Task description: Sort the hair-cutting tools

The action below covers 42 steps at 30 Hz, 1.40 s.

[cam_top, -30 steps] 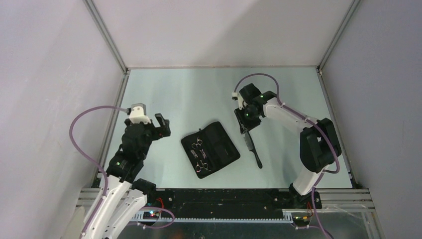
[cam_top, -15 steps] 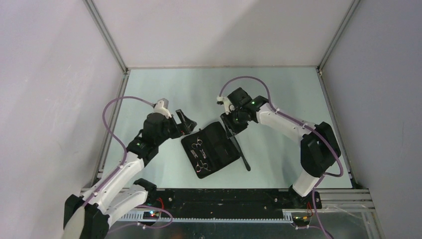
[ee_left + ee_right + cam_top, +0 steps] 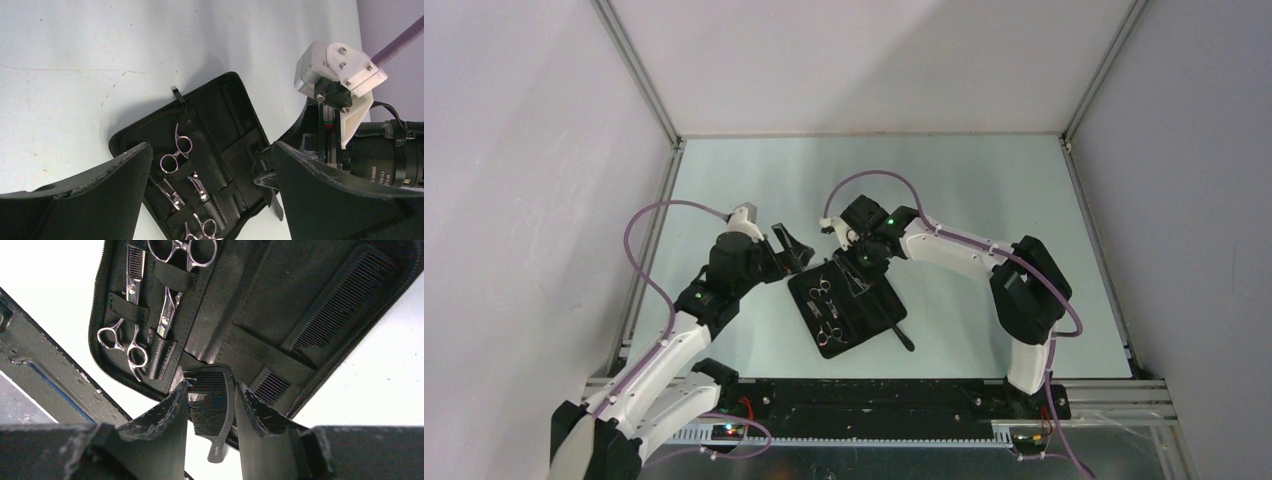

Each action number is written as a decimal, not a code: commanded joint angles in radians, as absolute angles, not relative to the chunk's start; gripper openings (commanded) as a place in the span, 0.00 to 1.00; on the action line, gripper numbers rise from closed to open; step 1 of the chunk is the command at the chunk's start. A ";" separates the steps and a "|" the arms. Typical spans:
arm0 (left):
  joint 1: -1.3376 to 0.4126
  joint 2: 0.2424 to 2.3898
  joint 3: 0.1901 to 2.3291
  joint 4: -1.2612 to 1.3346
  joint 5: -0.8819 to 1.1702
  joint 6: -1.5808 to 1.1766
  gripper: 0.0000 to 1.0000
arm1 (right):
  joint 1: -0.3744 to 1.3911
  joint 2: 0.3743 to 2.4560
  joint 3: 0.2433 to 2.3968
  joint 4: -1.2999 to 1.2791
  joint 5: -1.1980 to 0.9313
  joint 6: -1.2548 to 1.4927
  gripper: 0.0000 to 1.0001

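The black zip case lies open in the middle of the table. Two silver scissors sit under straps in its left half; they also show in the left wrist view and the right wrist view. My right gripper is shut on a black comb and holds it over the case's right half; in the right wrist view the comb sits between the fingertips. A second comb lies in the case. My left gripper is open and empty at the case's far left corner.
The metal frame posts and grey side walls close in the table on both sides. The black base rail runs along the near edge. My two grippers are close together over the case.
My right gripper has carried the comb leftward from the table right of the case to above the case. My left gripper has moved right to the case's corner.
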<state>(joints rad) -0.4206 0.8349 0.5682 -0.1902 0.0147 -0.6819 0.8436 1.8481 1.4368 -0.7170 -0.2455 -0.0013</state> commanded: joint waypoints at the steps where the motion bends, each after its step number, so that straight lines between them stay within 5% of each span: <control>1: -0.425 0.843 0.556 -0.180 0.045 -0.711 0.96 | 0.866 1.859 1.497 -0.694 -0.216 -0.027 0.34; 12: -0.426 0.845 0.562 -0.202 0.033 -0.702 0.96 | 0.892 1.759 1.431 -0.743 -0.135 0.011 0.56; 32: -0.446 0.768 0.548 -0.284 0.008 -0.731 0.96 | 1.103 1.622 1.093 -0.768 0.086 0.223 0.52; 42: -0.447 0.694 0.527 -0.314 0.006 -0.759 0.96 | 1.128 1.682 1.034 -0.667 0.106 0.218 0.36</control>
